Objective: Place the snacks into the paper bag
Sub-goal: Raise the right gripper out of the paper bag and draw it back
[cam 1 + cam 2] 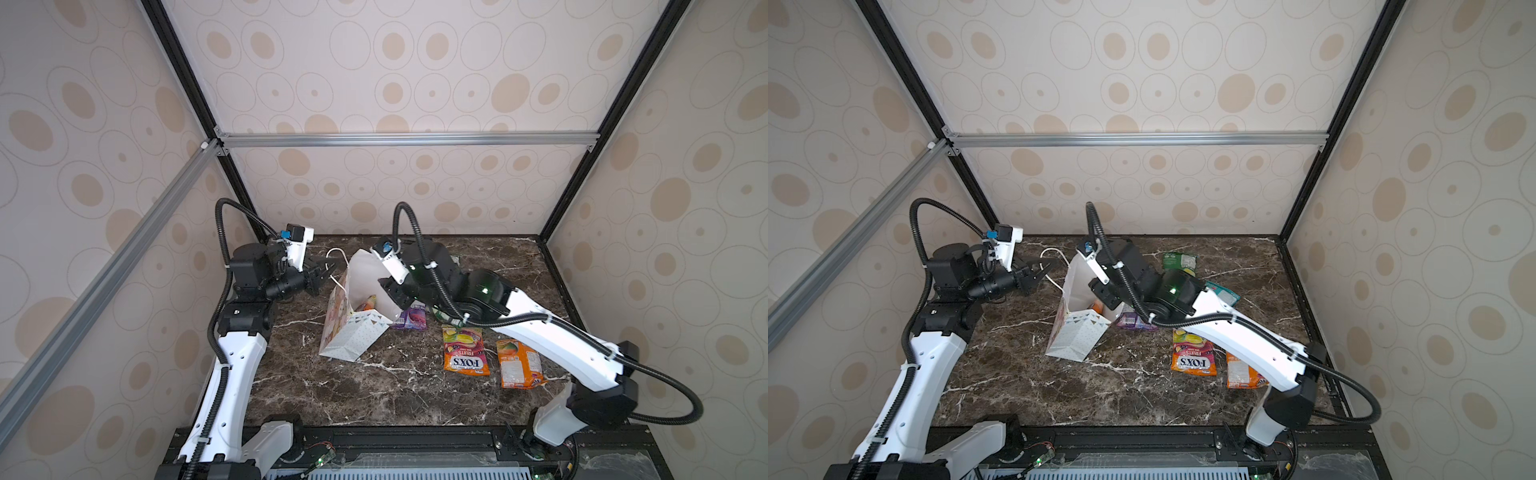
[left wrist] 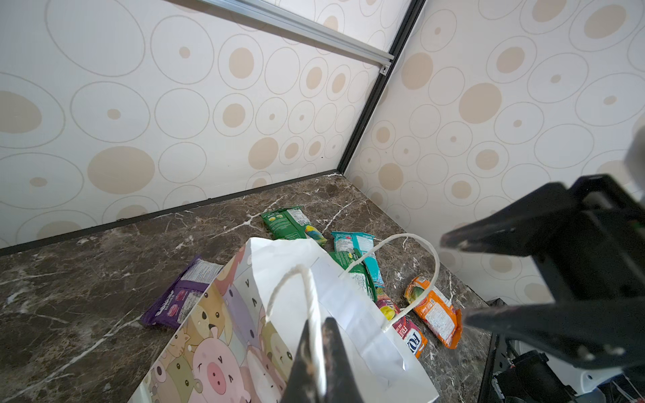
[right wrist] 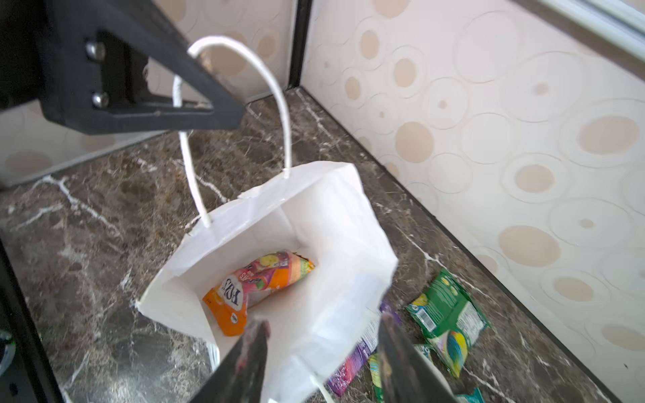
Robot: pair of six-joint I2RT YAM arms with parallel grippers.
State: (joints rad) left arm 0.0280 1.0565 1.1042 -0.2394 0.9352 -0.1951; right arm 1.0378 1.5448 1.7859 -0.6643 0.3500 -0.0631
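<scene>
The paper bag point(image 1: 353, 336) point(image 1: 1077, 338) stands open mid-table, white with dots, triangles and cartoon animals point(image 2: 223, 356). My left gripper point(image 2: 318, 324) point(image 1: 322, 272) is shut on one white cord handle point(image 3: 181, 150) and holds it up. An orange FOX'S snack point(image 3: 258, 289) lies inside the bag. My right gripper point(image 3: 323, 321) point(image 1: 390, 291) hangs open over the bag's mouth with nothing in it, the bag's near wall point(image 3: 335, 244) showing between its fingers. On the table lie two orange snacks point(image 1: 464, 351) point(image 1: 519, 363), a purple one point(image 1: 411, 318), two green ones point(image 1: 1179, 262) point(image 2: 356, 268) and a teal one point(image 1: 1223, 293).
Patterned walls with black frame posts close the dark marble table point(image 1: 374, 395) at the back and both sides. The loose packets lie to the right of the bag, under and beside the right arm point(image 1: 552, 345). A black rail point(image 1: 415, 440) runs along the front edge.
</scene>
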